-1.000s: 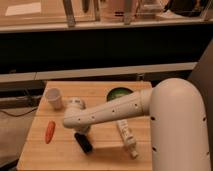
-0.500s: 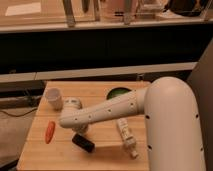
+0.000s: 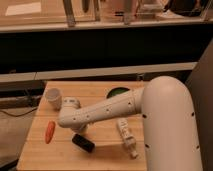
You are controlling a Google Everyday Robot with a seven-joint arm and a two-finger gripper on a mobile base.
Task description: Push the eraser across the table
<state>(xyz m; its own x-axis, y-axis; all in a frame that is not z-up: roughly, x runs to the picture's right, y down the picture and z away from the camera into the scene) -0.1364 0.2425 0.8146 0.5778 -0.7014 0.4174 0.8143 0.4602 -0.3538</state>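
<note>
Status: my gripper (image 3: 79, 128) is shut, narrow, nothing held. It's tucked under the wrist, low over the counter (image 3: 106, 157), right at the upper-left end of the eraser (image 3: 83, 143). Can't tell if it's actually touching.

Eraser lies diagonal near the front-left of the counter, between the carrot (image 3: 50, 131) on one side and the white bottle (image 3: 127, 138) on the other, apart from both.

Change vs a sec ago: arm swung a bit left, eraser looks turned slightly flatter, pos approx the same. So imo the eraser has already been turned and now lies still.

Next: ease away w/ closed fingers and leave the eraser where it lies. Cup (image 3: 54, 97) + green bowl (image 3: 118, 92) sit at the back, out of the way. Bottle is the one to watch if I move that way.
</note>
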